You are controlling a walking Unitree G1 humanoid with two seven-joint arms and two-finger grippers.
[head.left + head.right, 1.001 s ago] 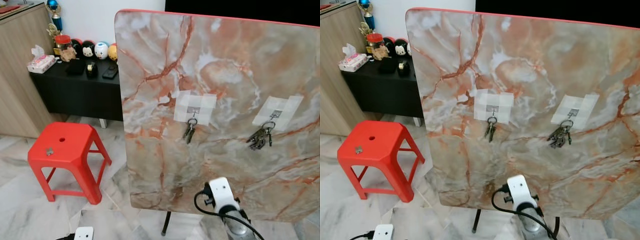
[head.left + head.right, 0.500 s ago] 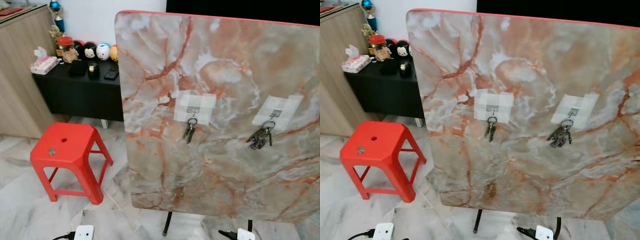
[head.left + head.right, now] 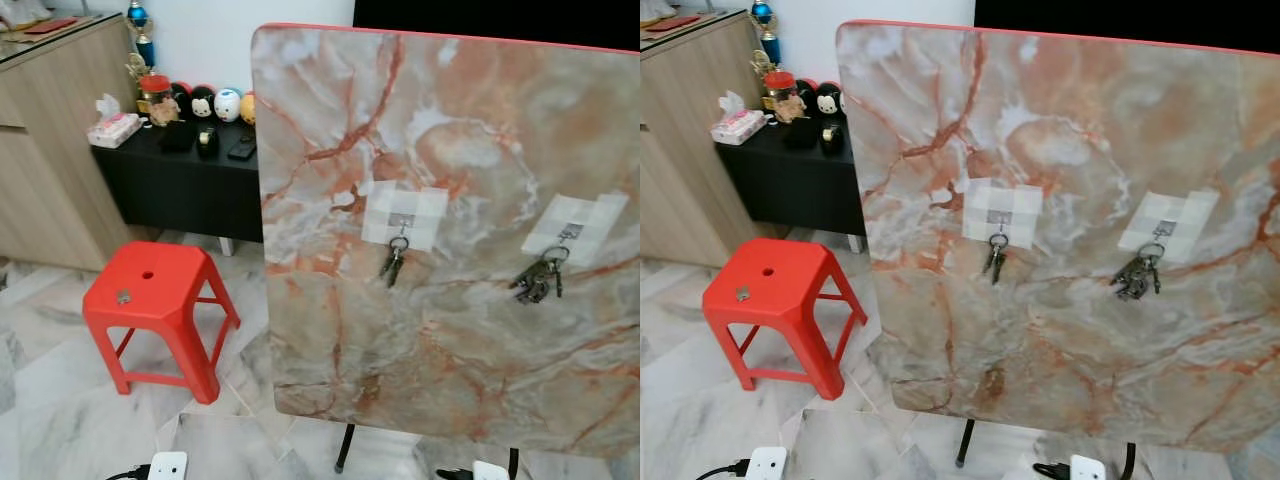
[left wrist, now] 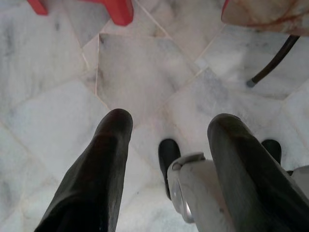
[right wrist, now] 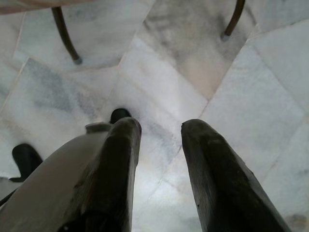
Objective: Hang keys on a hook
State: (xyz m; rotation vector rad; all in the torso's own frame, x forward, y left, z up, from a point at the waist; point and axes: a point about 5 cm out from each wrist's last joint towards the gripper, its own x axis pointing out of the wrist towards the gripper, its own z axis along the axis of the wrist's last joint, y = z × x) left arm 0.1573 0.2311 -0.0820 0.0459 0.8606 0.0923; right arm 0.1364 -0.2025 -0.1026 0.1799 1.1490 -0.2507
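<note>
- marble-patterned, glossy and veined in orange and grey, the upright board (image 3: 450, 240) stands on thin dark legs; two pale taped patches on its face each carry a small metal hook.
- a slim pair of keys (image 3: 392, 262) hangs from the left hook (image 3: 400, 222), and a bulkier bunch of keys (image 3: 534, 282) hangs from the right hook (image 3: 570, 236), so the task looks done.
- left gripper (image 4: 166, 125) points down at the pale marble floor (image 4: 145, 67), its smooth black fingers spread apart and empty.
- right gripper (image 5: 160, 126) also hangs low over the floor, fingers parted with nothing between them.
- risk: the hooks seem held only by tape, so the heavy bunch could peel its patch loose, and a bump to the light-legged board might swing either set off.
- risk: white cameras and cables (image 3: 165, 466) sit on the robot's wrists, a likely snag for a moving arm.
- a moulded red plastic stool (image 3: 160, 300) stands to the left, well apart from the board.
</note>
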